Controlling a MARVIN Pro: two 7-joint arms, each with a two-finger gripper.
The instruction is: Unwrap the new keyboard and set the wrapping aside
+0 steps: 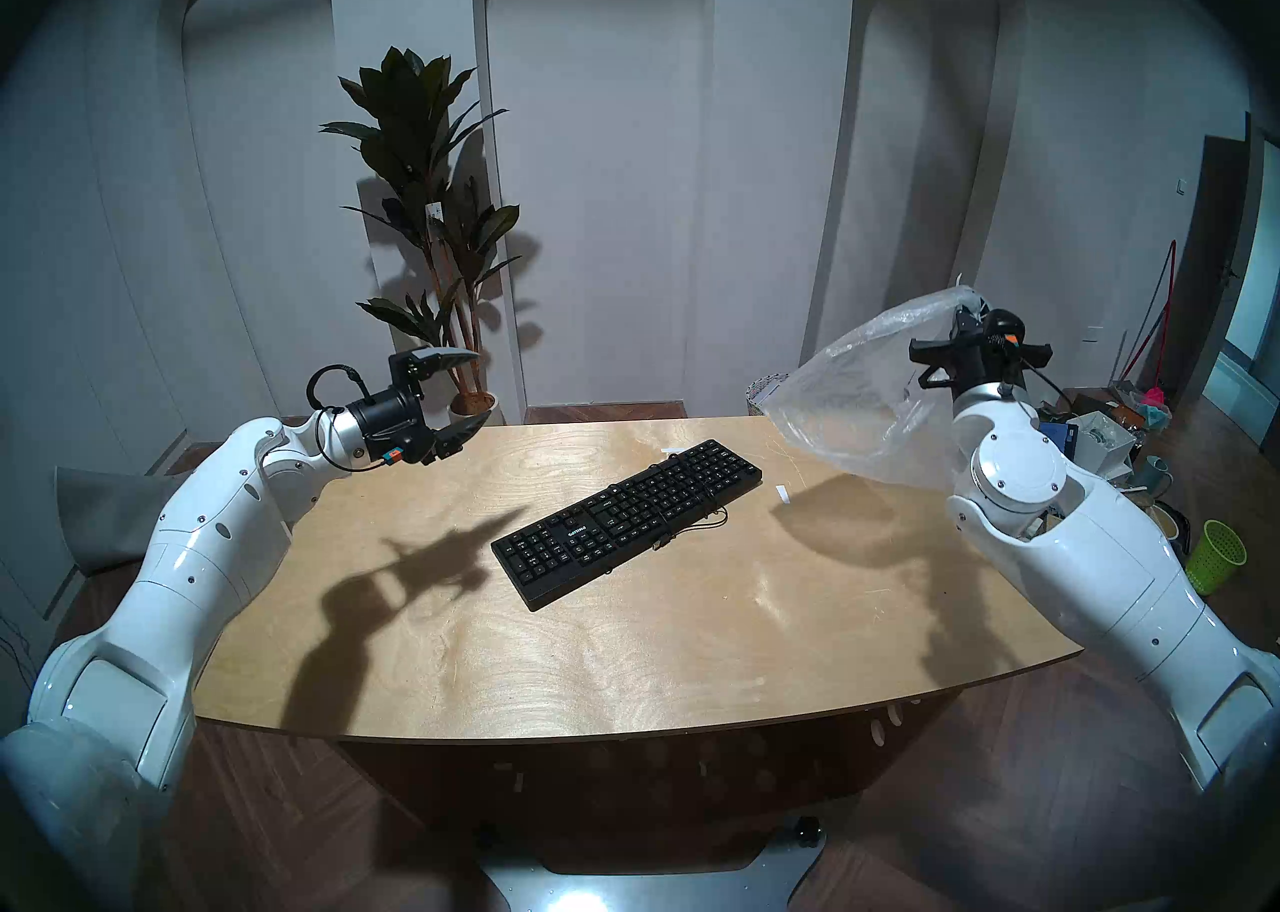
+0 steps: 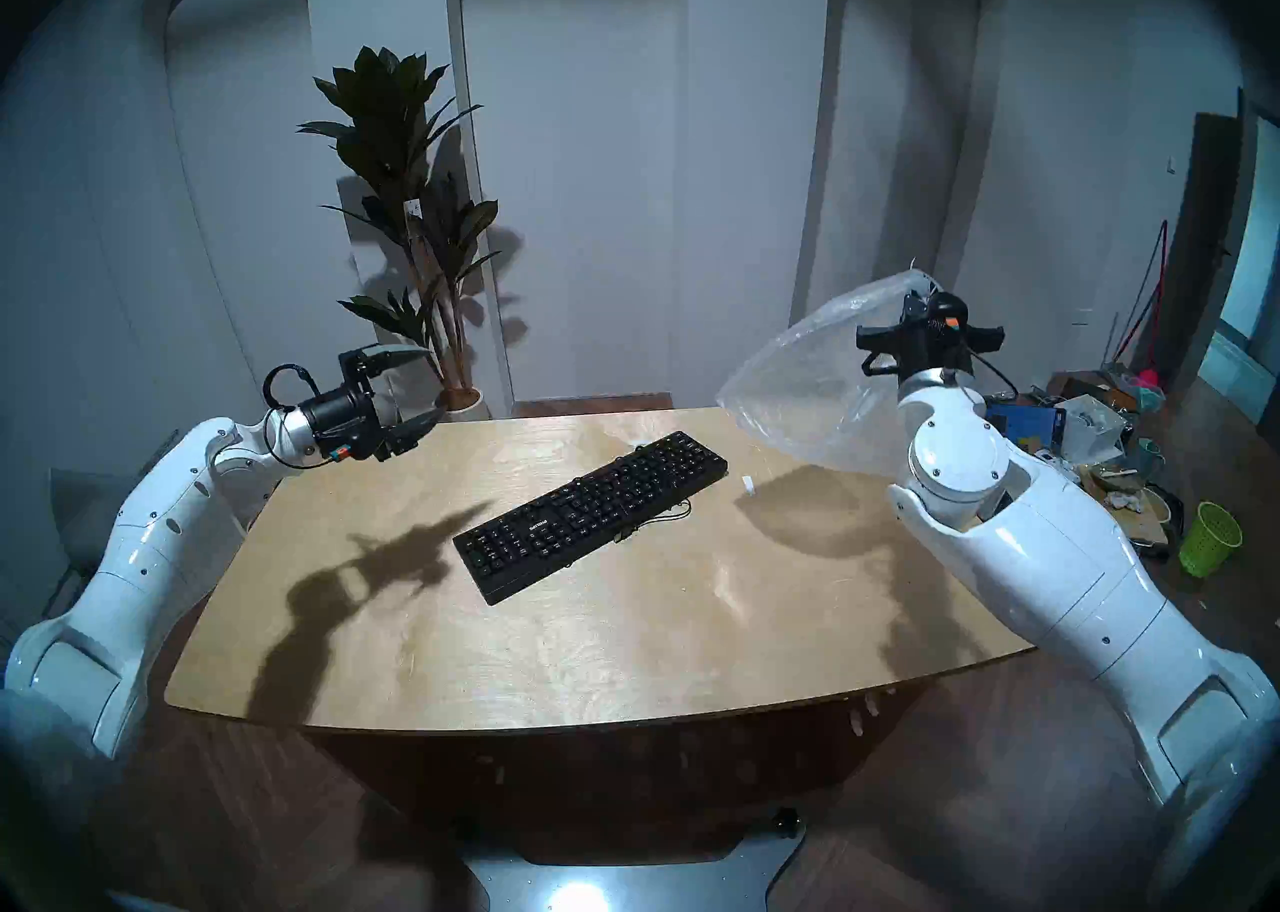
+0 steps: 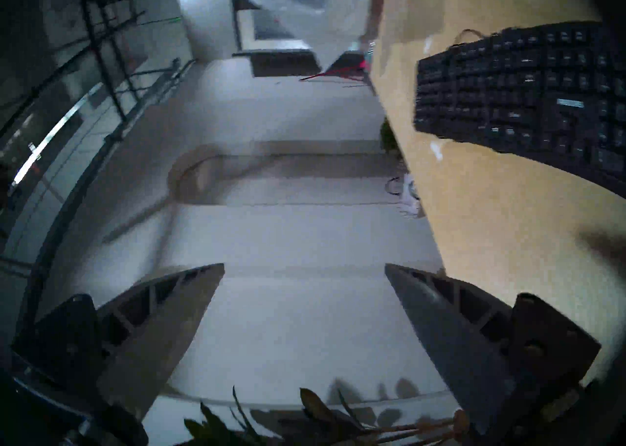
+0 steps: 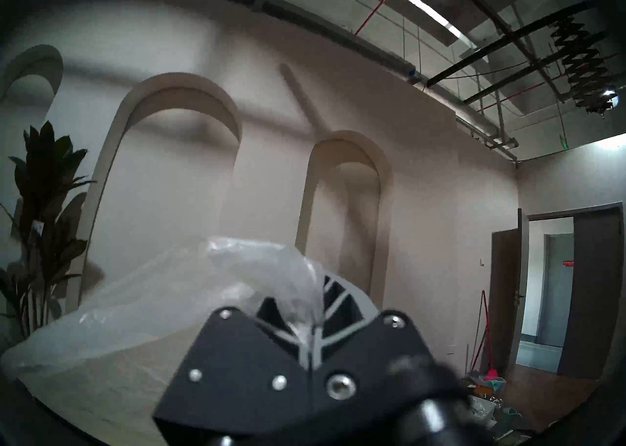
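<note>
head view, bare black keyboard (image 1: 627,521), clear wrapping (image 1: 866,398)

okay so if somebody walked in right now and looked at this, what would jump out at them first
Probably the wrapping, a big clear plastic bag held up in the air by the right gripper past the table's far right corner, hanging empty. Next, the bare black keyboard lying diagonally in the middle of the wooden table. The left gripper is open and empty above the far left corner.
</note>
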